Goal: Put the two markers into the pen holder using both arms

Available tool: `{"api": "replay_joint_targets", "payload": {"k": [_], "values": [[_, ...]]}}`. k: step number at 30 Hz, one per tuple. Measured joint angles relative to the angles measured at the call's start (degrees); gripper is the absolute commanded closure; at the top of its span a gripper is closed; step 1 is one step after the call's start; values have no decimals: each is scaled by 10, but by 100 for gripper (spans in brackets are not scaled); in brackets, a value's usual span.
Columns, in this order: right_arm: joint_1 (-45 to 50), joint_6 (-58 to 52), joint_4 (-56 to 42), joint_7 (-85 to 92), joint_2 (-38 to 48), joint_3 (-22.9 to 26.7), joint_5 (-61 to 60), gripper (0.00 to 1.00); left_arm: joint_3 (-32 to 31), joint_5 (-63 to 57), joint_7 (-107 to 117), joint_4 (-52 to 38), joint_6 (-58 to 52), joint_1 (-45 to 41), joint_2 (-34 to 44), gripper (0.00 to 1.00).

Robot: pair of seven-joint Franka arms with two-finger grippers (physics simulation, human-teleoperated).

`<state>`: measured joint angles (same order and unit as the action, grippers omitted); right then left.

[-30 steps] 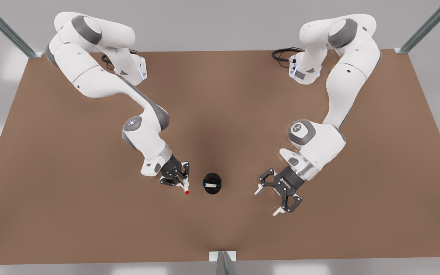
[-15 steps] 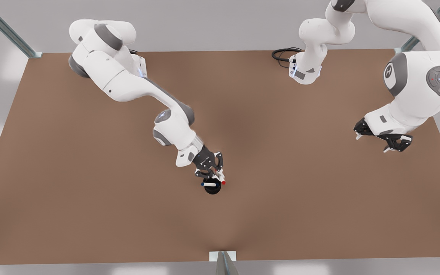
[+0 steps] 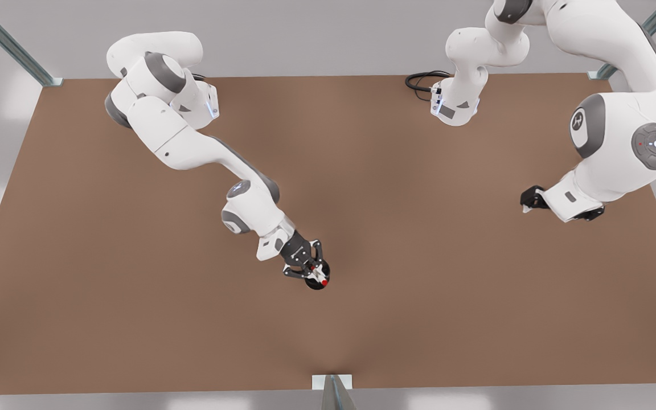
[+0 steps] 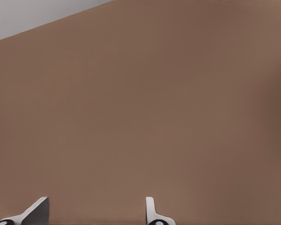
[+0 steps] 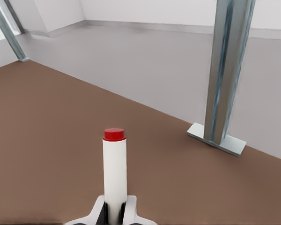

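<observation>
Red-capped marker point(image 5: 114, 168) above black holder point(image 3: 317, 281)

Pen holder point(image 3: 317, 283) near the table's point(image 3: 134, 319) front-edge middle, right gripper point(image 3: 312, 273) with marker point(image 3: 322, 281) over it, left gripper point(image 3: 556, 206) near the front view's right edge.

No lettering, number, label or brand can be read anywhere: the two white arms, the brown table point(image 3: 134, 319) and the red-capped marker point(image 5: 114, 173) carry no legible writing, and a round emblem on one arm's joint stays unreadable.
</observation>
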<state>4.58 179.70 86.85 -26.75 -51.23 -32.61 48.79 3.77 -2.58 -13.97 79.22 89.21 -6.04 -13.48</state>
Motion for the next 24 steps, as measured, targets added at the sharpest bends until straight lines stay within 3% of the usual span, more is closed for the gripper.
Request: {"api": "replay_joint_targets", "payload": {"k": [8,24], "values": [[-36,18,43,-5,5,-7,51,79,0,1,43,0,2,1,-5,0],[-11,26,18,-12,-30,7,78,79,0,1,87,0,2,2,-4,0]]}}
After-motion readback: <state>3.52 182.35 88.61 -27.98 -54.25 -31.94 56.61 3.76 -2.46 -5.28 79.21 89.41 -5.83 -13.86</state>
